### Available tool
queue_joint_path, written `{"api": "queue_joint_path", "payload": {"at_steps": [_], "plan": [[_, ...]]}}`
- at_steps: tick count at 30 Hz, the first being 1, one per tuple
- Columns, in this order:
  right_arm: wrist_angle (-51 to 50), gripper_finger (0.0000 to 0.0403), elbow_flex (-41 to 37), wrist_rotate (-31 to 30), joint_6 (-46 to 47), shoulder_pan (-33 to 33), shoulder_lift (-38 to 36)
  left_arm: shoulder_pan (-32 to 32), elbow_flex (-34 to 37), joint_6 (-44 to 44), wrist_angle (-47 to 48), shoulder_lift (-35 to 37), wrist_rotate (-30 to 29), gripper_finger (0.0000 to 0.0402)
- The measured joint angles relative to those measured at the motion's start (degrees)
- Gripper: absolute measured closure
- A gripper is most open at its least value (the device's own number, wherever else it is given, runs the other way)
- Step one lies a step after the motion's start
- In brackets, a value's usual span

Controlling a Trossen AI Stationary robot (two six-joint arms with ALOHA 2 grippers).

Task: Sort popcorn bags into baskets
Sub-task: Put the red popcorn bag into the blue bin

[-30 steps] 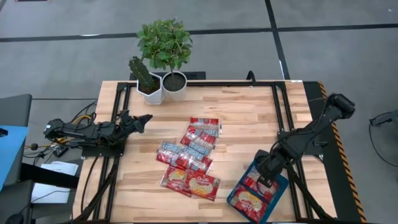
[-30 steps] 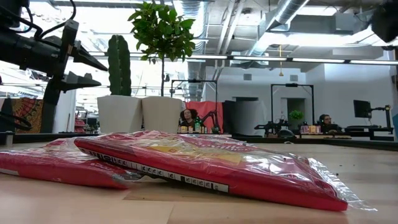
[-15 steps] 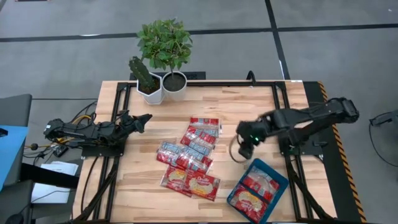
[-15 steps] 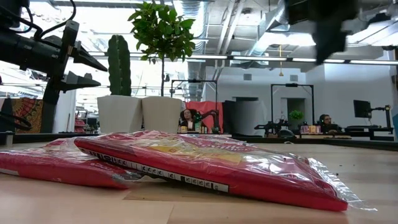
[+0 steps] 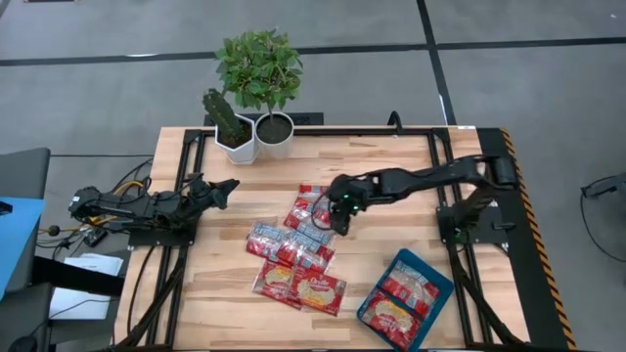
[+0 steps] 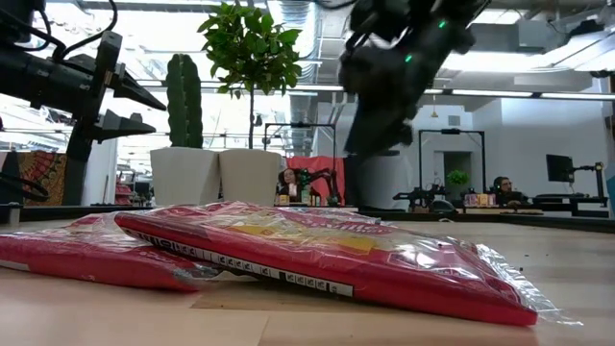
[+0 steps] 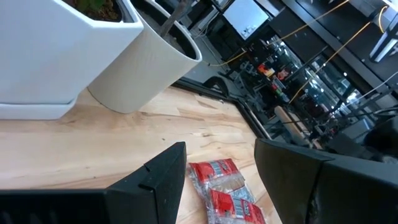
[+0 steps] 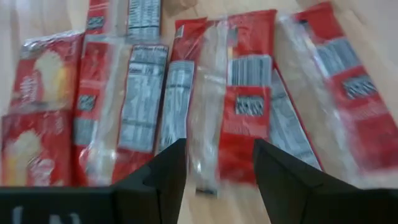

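Two packets: already lying in the basket [image 5: 445, 282], well behind my right tool [image 5: 339, 217] now.
Change: a second ago I was over the basket; now I hang above the pile's near edge.
Right tool: fingers spread, nothing between them.
Popcorn bags [image 5: 298, 252]: spread on the bench [image 5: 391, 166] directly beneath and ahead of me.
Left tool [image 5: 221, 188]: parked aside, parted, empty.
Meaning: drop-off looks done; next pick comes.

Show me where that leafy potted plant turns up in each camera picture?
High view: plant at the table's far edge, upper left of centre.
Low view: plant upper left, behind the bags.
Left wrist: only its white pot.
Right wrist: absent.
Shared landmark: the cactus beside it.
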State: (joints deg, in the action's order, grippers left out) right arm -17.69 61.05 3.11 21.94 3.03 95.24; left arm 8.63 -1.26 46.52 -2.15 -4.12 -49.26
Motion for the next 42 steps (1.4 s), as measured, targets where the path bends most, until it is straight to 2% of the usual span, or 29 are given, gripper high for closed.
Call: {"api": "queue_joint_path", "payload": {"at_steps": [6,13,17,20,22,27,28,35,42], "plan": [[0.7,0.0207,5.0,-0.8,-4.7,-1.0,9.6,0.0,0.0,-0.7,0.0,0.0,0.0,0.0219],[-3.5,0.0217,11.8,-7.4,-6.9,-2.4,19.2,0.0,0.0,-1.1,0.0,0.0,0.6,0.0219],[-9.3,0.0225,15.9,-10.4,-7.1,-3.3,23.6,0.0,0.0,-1.3,-0.1,0.0,1.0,0.0219],[-13.2,0.0247,18.3,-13.5,-7.8,-4.2,25.7,0.0,0.0,-1.3,-0.1,0.0,1.1,0.0219],[-14.4,0.0276,19.3,-14.1,-8.3,-4.6,26.6,0.0,0.0,-1.3,-0.1,0.0,1.1,0.0219],[-14.8,0.0379,19.5,-12.8,-7.5,-4.7,26.8,0.0,0.0,-1.3,-0.1,0.0,1.1,0.0219],[-14.8,0.0389,19.4,-12.2,-7.2,-4.5,26.4,0.0,0.0,-1.3,-0.1,0.0,1.1,0.0219],[-18.9,0.0398,18.3,-8.9,-6.6,-2.4,20.4,0.0,0.0,-1.3,-0.1,0.0,1.0,0.0219],[-22.7,0.04,18.5,-10.1,-4.3,0.4,12.2,0.0,0.0,-1.3,-0.1,0.0,0.9,0.0219]]}}
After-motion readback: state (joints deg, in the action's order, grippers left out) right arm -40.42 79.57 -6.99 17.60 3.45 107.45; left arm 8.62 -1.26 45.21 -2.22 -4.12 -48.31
